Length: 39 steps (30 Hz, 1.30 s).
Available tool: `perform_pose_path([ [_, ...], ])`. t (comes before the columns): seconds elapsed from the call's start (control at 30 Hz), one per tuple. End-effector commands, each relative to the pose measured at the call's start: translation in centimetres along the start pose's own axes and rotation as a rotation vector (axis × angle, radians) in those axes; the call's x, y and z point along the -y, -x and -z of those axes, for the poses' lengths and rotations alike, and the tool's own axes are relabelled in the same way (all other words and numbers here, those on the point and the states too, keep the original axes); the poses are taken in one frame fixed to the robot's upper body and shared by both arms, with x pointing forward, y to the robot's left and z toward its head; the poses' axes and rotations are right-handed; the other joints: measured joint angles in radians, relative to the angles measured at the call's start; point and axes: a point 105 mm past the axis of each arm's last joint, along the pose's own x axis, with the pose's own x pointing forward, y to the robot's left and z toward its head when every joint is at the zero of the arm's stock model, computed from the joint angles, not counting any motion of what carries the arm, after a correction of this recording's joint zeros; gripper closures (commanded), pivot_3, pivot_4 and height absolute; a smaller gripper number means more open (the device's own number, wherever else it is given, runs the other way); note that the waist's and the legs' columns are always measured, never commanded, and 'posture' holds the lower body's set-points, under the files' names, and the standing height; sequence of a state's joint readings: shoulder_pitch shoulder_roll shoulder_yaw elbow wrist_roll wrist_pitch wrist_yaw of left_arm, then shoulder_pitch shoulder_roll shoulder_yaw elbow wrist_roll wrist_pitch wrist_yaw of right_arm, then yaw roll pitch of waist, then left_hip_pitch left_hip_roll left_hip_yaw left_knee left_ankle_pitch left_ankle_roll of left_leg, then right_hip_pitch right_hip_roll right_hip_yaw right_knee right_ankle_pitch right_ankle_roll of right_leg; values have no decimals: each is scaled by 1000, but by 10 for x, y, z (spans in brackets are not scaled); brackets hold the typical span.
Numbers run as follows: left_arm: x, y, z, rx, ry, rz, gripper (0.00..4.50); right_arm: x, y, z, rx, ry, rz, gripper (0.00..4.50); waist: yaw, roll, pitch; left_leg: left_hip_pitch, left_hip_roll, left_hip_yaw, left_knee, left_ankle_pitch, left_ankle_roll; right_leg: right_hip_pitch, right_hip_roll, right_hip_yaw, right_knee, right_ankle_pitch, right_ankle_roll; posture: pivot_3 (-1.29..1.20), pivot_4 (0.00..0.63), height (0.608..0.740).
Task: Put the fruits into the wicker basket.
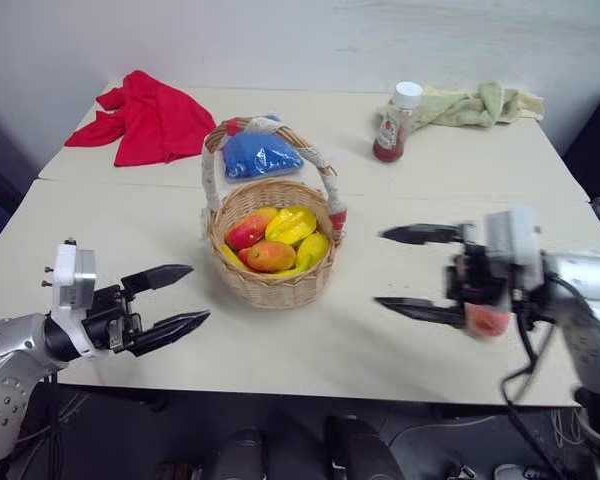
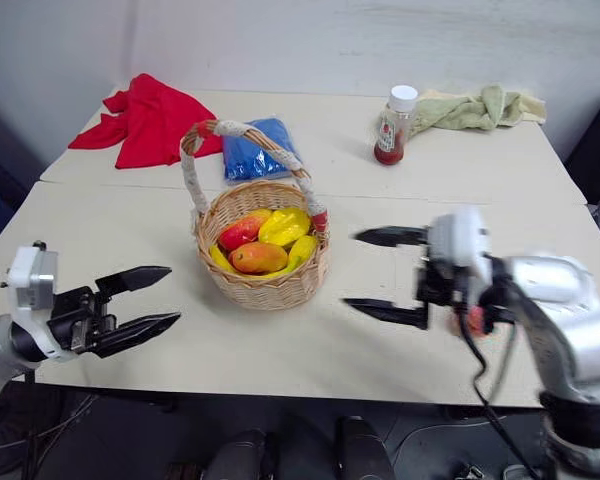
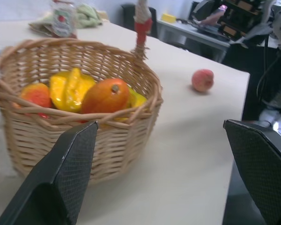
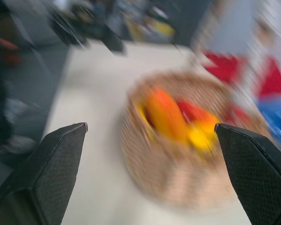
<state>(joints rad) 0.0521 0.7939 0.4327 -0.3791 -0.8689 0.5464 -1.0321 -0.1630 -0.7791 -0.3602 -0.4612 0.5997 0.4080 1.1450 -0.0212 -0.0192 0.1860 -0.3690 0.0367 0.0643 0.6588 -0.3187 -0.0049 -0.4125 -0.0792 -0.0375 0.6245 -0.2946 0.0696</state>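
The wicker basket (image 1: 272,262) stands upright near the middle of the pale surface (image 1: 130,240), its tall arched handle (image 1: 263,128) rising over the rim. Inside the basket lie several fruits: an orange-yellow mango (image 1: 271,256) with a red blush toward the front, a red and yellow fruit (image 1: 248,230) beside it on the robot's left, and yellow pieces (image 1: 293,224) behind and to the right of the mango. A round pink-red peach (image 3: 203,80) sits alone on the surface to the right of the basket, well apart from it and close under the right gripper's wrist. The left gripper (image 1: 180,296) hangs to the left of the basket and a little nearer the robot, pointing toward it, its two black fingers (image 1: 160,276) spread apart and holding nothing. The right gripper (image 1: 405,270) hangs to the right of the basket, also pointing toward it, its fingers (image 1: 420,234) wide apart and empty. Just behind the basket lies a blue bag (image 1: 258,153). Farther behind it to the left is a crumpled red cloth (image 1: 145,117); behind it to the right stands a red sauce bottle (image 1: 394,124) with a white cap, and beside that a green towel (image 1: 470,105).
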Motion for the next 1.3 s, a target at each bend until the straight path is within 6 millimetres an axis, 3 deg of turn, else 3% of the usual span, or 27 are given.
perform_pose_path([
  [0.03, 0, -12, 2, 2, -49, 41, 0, 17, 59, 12, -65, 95, 350, 41, 3, 0, 0, 0, 0, 0, 0, 0, 0, 0, 0, 0, 0, 0, 0, 0, 150, 740],
  [0.1, 6, -22, 6, -14, -64, 101, 0, 10, 97, 34, -138, 74, 521, 41, 8, 0, 0, 1, 0, 0, 0, 0, -1, 1, 1, 0, 0, 0, 0, 0, 150, 740],
  [0.23, 15, -34, 17, -62, -79, 205, 0, -40, 163, 82, -352, -91, 675, 41, 18, 0, 0, 2, 0, 1, -1, 0, -1, 1, 2, 1, 0, 0, 0, 0, 150, 740],
  [0.33, 7, -38, 16, -59, -88, 169, 0, -70, 186, 95, -411, -214, 683, 41, 15, 1, 0, 3, -1, 2, -1, 1, 0, 2, 1, 3, 1, 0, 0, 0, 150, 740],
  [0.43, 5, -38, 15, -57, -86, 173, 0, -74, 197, 98, -432, -226, 725, 41, 1, 0, 0, 4, 0, 5, -2, 1, 0, 5, 2, 6, 1, 0, 0, 0, 150, 740],
  [0.57, 7, -37, 17, -64, -69, 199, 0, -55, 179, 99, -358, -224, 671, 41, -11, 1, 0, 17, 0, 9, -11, 1, 0, 13, 2, 12, -2, -2, -3, 0, 150, 740],
  [0.83, 13, -36, 19, -70, -79, 214, 0, -10, 126, 115, -356, -304, 478, 41, -4, 1, 0, 16, -1, 8, -9, 1, -1, 7, 2, 12, -1, -1, 0, 0, 150, 740],
  [0.97, 15, -35, 19, -67, -84, 188, 0, 12, 113, 124, -358, -324, 432, 41, 3, 1, 0, 15, -2, 8, -9, 1, 0, 6, 2, 12, -1, -1, 0, 0, 150, 740],
  [1.13, 22, -32, 22, -58, -72, 156, 0, 21, 98, 143, -385, -378, 332, 41, 0, 1, 0, 14, -2, 9, -9, 2, 0, 5, 2, 13, -1, 0, 1, 0, 150, 740],
  [1.23, 23, -30, 22, -56, -75, 132, 0, 29, 91, 148, -377, -387, 300, 630, -3, 1, 0, 14, -3, 9, -8, 2, 1, 5, 2, 13, 0, 0, 2, 0, 150, 740],
  [1.3, 22, -27, 21, -58, -76, 114, 0, 30, 84, 142, -352, -389, 252, 1290, -4, 1, 0, 14, -3, 10, -8, 2, 1, 5, 1, 13, 0, 0, 2, 0, 150, 740],
])
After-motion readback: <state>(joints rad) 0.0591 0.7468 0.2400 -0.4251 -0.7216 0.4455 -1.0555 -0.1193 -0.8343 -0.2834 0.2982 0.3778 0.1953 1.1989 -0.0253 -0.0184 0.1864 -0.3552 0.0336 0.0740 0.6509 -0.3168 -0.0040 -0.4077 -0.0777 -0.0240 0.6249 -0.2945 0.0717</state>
